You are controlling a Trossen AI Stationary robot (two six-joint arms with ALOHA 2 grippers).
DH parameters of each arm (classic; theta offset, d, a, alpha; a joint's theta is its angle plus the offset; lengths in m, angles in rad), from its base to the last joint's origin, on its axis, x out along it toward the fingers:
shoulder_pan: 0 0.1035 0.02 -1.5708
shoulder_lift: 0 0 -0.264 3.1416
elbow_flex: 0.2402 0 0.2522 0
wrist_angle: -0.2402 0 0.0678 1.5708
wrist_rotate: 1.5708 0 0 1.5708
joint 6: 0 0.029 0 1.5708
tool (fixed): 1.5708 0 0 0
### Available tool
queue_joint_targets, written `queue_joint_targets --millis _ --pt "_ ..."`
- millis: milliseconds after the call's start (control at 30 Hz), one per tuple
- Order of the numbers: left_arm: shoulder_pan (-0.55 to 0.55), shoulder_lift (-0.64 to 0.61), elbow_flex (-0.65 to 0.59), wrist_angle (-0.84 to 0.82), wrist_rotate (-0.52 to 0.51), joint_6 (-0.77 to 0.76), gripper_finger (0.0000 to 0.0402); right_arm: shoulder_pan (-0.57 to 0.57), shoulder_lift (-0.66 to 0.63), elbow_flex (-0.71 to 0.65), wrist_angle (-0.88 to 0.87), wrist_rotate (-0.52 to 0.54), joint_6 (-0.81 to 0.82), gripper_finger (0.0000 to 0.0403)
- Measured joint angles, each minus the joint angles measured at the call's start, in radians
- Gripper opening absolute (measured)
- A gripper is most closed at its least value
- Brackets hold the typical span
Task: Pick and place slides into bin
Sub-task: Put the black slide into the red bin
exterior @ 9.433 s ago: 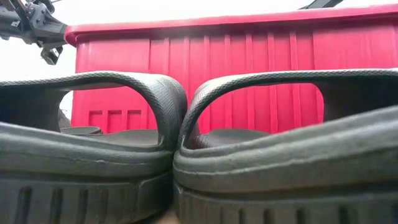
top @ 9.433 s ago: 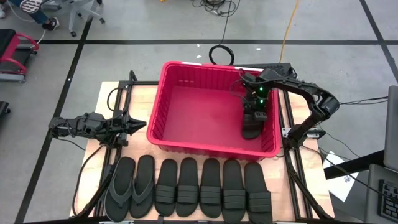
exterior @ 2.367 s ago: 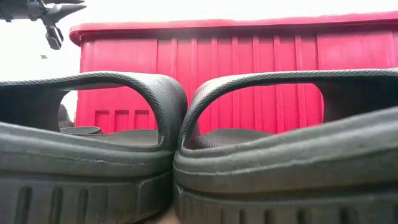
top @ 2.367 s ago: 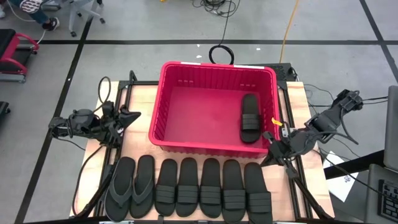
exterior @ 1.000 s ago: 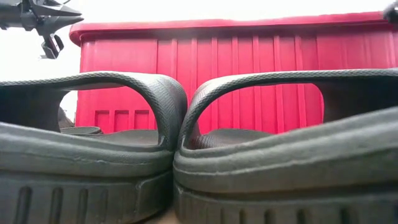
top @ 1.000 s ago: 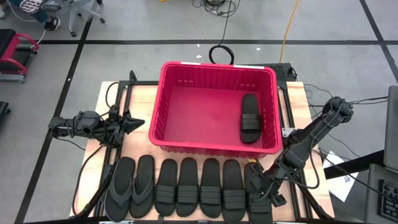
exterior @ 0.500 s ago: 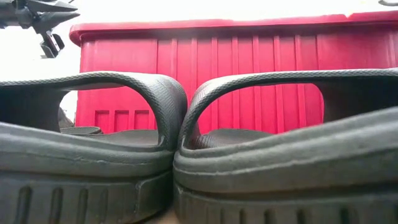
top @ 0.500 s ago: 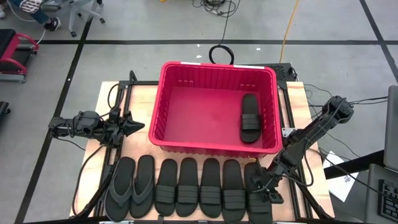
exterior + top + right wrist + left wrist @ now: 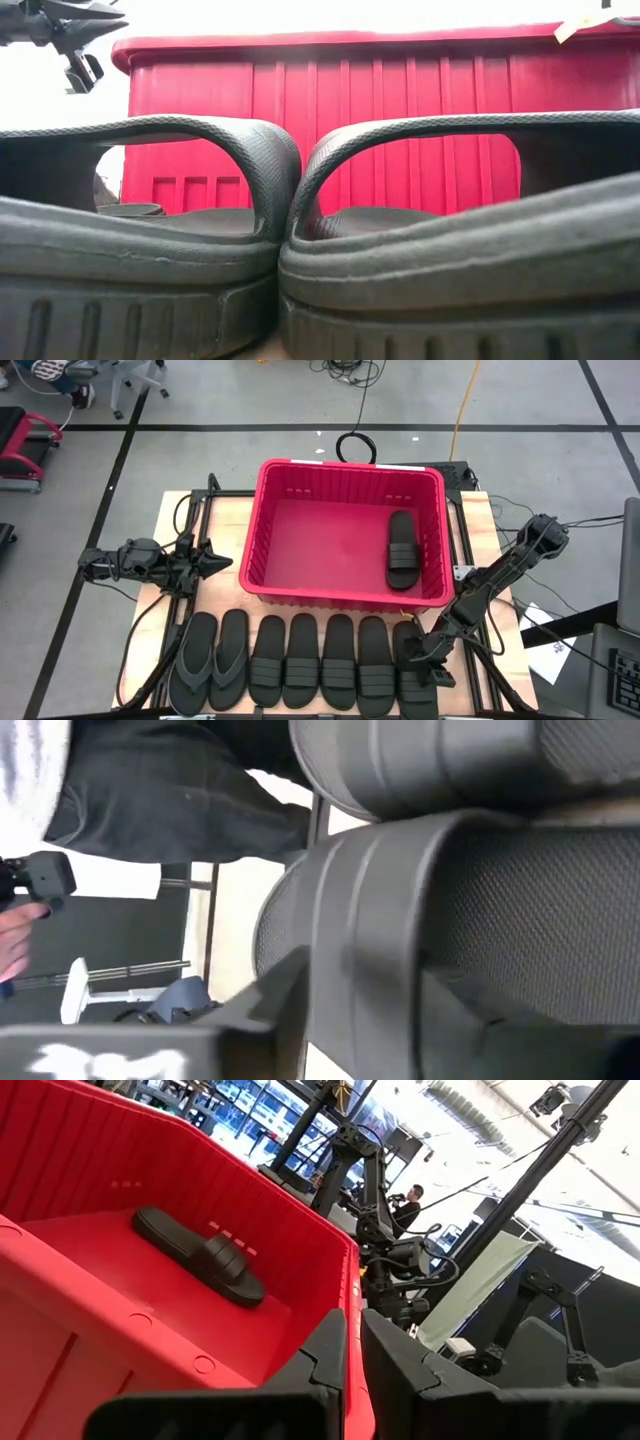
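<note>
A row of black slides lies along the table's near edge, soles down, with a dark-grey flip-flop pair [image 9: 213, 658] at its left end. The red bin [image 9: 340, 592] stands behind the row, and one slide [image 9: 402, 550] lies on its floor by the right wall. My right gripper [image 9: 426, 659] is down at the rightmost slide [image 9: 413, 678], closing on its band. My left gripper [image 9: 226, 561] hovers shut, level, to the left of the bin and touches nothing. My right gripper has the rightmost slide's ribbed band [image 9: 365, 950] between its two open fingers, one finger [image 9: 275, 1005] on the band's outer face and the other [image 9: 480, 1015] on the textured inner side. It comes slanting down from the table's right. The slide lies flat on the table.
The bin's near wall stands just behind the row of slides. Metal frame rails [image 9: 470, 650] and cables run along both table sides. Two slides [image 9: 300, 230] fill the low view. A person's hand [image 9: 15, 935] shows beyond the table's near edge.
My right gripper has sunk onto the rightmost slide and rolled at the wrist, moving away from the bin. The slides have kept their places.
</note>
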State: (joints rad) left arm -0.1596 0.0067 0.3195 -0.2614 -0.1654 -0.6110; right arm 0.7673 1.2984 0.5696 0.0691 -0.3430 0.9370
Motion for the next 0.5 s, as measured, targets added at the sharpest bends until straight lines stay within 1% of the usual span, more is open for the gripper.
queue_joint_targets --millis 133,167,200,267,367,467,500 --pt "0.000 0.000 0.000 -0.001 -0.017 0.003 0.0031 0.000 0.000 0.000 0.032 0.000 -0.006 0.0042" --pt "0.000 0.000 0.000 -0.001 -0.018 0.004 0.0031 0.000 0.000 0.000 0.032 -0.003 -0.005 0.0022" --pt "0.000 0.000 0.000 -0.003 -0.018 0.004 0.0031 0.000 0.000 0.000 0.032 -0.003 -0.004 0.0013" --pt "0.000 0.000 0.000 -0.007 -0.018 0.004 0.0031 0.000 0.000 0.000 0.044 -0.009 0.010 0.0015" --pt "0.000 0.000 0.000 -0.007 -0.018 0.004 0.0031 -0.001 0.000 0.000 0.095 -0.055 0.021 0.0012" --pt "0.000 0.000 0.000 -0.007 -0.019 0.004 0.0031 -0.001 0.000 0.000 0.205 -0.105 0.057 0.0006" --pt "0.000 0.000 0.000 -0.007 -0.019 0.004 0.0031 -0.001 0.000 0.000 0.251 -0.107 0.080 0.0006"
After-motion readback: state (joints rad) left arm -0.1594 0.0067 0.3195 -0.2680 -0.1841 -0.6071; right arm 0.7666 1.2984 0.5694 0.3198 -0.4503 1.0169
